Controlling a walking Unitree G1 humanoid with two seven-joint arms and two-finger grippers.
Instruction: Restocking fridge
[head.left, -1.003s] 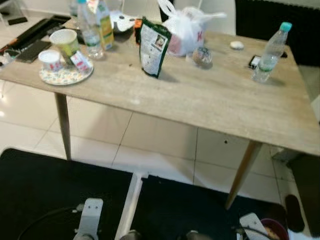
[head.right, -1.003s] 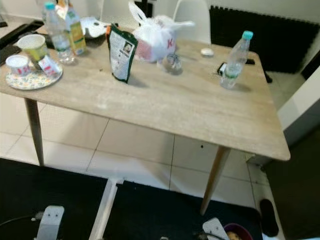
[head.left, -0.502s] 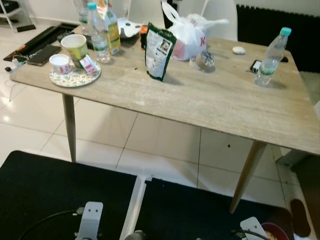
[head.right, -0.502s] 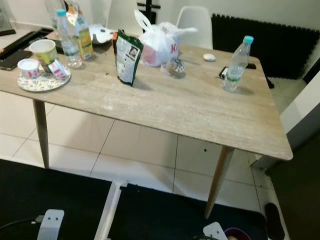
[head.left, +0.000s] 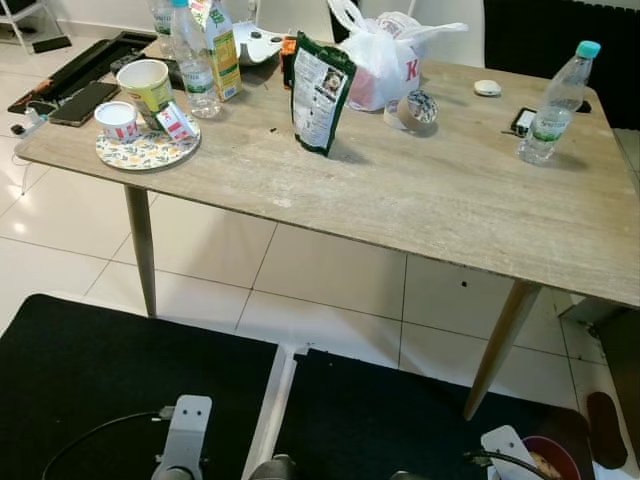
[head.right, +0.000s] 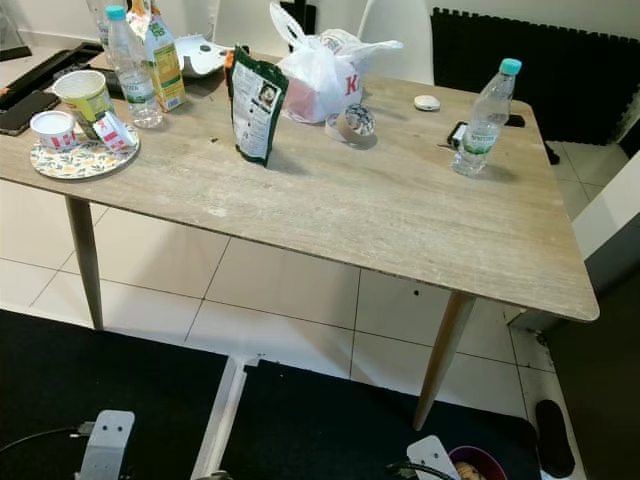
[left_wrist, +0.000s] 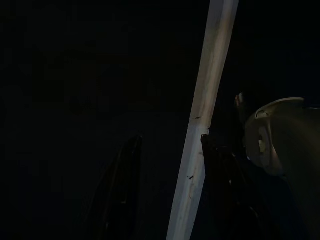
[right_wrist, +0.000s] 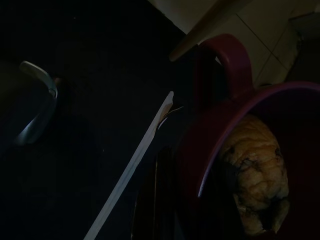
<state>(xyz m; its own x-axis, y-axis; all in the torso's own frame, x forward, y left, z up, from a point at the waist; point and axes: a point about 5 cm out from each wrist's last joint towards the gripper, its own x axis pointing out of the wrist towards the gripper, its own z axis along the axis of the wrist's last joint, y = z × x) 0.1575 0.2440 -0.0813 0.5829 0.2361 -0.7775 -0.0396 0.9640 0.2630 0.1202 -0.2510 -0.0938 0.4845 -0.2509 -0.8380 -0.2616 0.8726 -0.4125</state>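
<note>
- Maroon pot (right_wrist: 240, 150), round with a handle and holding a pale lump of food (right_wrist: 257, 175), is what we carry low at our right side; its rim also peeks in at the near right of the head view (head.right: 478, 465).
- Our right gripper (right_wrist: 165, 200) is clamped on the pot's wall, one dark finger (right_wrist: 162, 195) lying against the outside.
- Our left gripper (left_wrist: 170, 195) hangs idle over the black floor mat (head.left: 90, 370), its two dark fingers (left_wrist: 122, 190) standing apart with nothing between them.
- Ahead stands the light wooden table (head.right: 400, 210) with groceries: a green standing pouch (head.right: 255, 105), a white plastic bag (head.right: 320, 65), a clear water bottle with a teal cap (head.right: 482, 115) to the far right, and a juice carton (head.right: 163, 65) and floral plate (head.right: 85, 155) to the far left.
- We judge this a carrying step, with no fridge in sight.
- The next move calls for turning to find the fridge while keeping the pot level, so the food stays inside.
</note>
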